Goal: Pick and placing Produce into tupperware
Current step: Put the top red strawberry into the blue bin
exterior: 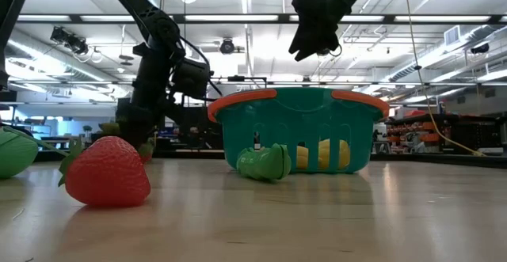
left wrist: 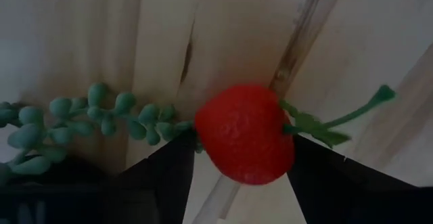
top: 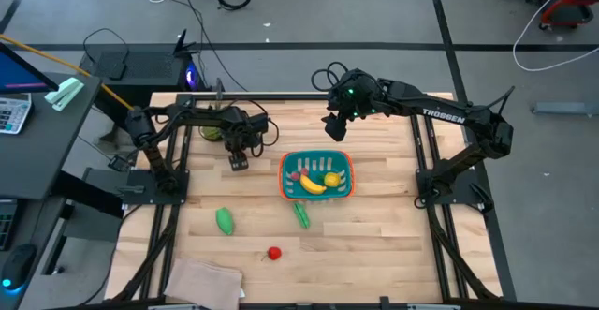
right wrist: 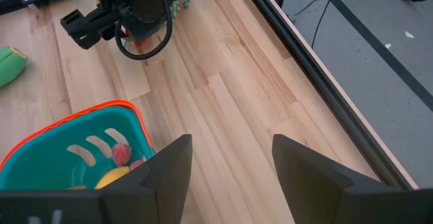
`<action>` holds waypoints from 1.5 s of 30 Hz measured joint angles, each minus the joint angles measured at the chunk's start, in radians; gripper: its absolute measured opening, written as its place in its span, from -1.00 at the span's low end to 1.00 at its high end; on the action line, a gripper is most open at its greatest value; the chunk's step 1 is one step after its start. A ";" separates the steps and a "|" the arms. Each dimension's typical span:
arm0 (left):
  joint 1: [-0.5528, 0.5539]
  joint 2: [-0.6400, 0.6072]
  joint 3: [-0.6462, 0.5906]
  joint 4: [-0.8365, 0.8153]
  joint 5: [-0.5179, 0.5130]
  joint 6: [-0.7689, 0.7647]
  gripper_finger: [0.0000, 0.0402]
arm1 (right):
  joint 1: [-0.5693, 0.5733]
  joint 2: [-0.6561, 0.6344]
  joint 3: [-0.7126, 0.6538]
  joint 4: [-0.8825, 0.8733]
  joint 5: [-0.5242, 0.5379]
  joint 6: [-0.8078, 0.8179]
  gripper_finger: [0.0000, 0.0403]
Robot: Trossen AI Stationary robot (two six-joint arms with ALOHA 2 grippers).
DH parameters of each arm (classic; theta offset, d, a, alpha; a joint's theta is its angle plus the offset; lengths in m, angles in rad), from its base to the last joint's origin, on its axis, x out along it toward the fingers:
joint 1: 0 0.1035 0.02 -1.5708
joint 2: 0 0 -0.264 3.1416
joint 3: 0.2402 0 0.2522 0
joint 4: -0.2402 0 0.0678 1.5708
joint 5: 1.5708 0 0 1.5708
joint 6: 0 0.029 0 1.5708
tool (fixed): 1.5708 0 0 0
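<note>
The teal basket (top: 284, 181) (exterior: 301, 127) (right wrist: 67, 143) with an orange-red rim stands mid-table and holds a yellow banana (top: 313, 184), a yellow chunk (top: 332, 179) and two small red pieces (right wrist: 120, 154). One green pod (top: 301, 214) (exterior: 265, 163) lies against the basket's near wall. Another green pod (top: 225, 220) and a red strawberry (top: 273, 252) (exterior: 107, 171) lie nearer the front. My left gripper (top: 238, 155) (left wrist: 242, 141) is low, left of the basket, shut on a second red strawberry (left wrist: 245, 143). My right gripper (top: 335, 127) (exterior: 313, 44) (right wrist: 230, 149) hangs open high over the basket's far edge. My left gripper pinches the red strawberry's body (left wrist: 223, 139) between its two fingers, one on each side, with the green stem (left wrist: 325, 126) sticking out past one finger. The fingers point down at the table top. Whether the strawberry rests on the wood or is lifted, I cannot tell.
A spiky green potted plant (top: 211, 130) stands just behind my left gripper, and its beaded strands (left wrist: 81, 119) trail beside the held strawberry. A tan cloth (top: 201, 277) lies at the near left corner. Bare wood shows to the right of the basket and along the front.
</note>
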 joint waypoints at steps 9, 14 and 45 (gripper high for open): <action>0.000 0.000 0.000 -0.001 0.000 -0.005 -0.02 | 0.000 0.000 0.000 0.000 0.000 0.000 0.06; 0.000 0.000 0.000 -0.001 0.001 -0.005 0.05 | 0.000 0.000 0.000 0.000 0.000 0.000 0.06; -0.069 0.002 0.054 0.105 -0.037 0.253 0.30 | 0.000 0.000 0.000 0.000 0.000 -0.006 0.06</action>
